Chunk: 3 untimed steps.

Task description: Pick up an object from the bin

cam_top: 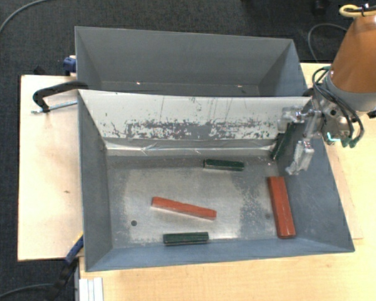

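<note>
The arm reaches in from the right. Its hand (286,163) hangs tilted, fingers apart and empty, just over the far end of a long red rectangular bar (281,207) lying beside the grey metal bin's (329,212) right wall.

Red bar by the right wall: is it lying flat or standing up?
Lying flat: the red bar shows its whole long side on the bin floor.

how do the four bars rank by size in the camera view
1. right red bar, thickest
2. middle red bar, similar length, thinner
3. front green bar and back green bar, too alike to rank
</note>
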Available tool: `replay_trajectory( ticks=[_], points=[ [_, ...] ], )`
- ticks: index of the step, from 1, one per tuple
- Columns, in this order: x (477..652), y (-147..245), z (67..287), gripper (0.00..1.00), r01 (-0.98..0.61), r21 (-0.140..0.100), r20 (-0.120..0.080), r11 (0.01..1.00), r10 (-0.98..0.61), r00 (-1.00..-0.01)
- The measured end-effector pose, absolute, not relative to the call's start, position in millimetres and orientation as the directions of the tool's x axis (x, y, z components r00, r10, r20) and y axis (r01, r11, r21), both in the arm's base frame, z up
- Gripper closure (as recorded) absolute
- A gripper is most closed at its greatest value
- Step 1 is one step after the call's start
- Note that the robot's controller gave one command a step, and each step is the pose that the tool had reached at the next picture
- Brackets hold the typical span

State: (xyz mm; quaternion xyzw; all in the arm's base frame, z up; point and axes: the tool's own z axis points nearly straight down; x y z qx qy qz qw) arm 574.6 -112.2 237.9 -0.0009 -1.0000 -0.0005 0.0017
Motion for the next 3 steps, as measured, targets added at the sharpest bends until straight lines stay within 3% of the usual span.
replay_trajectory(
  ticks=[1,2,3],
  points=[
    [574.3,-100,105,0.0,0.052,0.003,0.006,0.999,0.052,-0.999],
    [589.9,-43,69,0.0,0.045,0.004,0.001,0.999,0.045,-0.999],
    [590.0,-47,71,1.0,0.049,0.001,-0.001,0.999,0.049,-0.999]
  ],
)
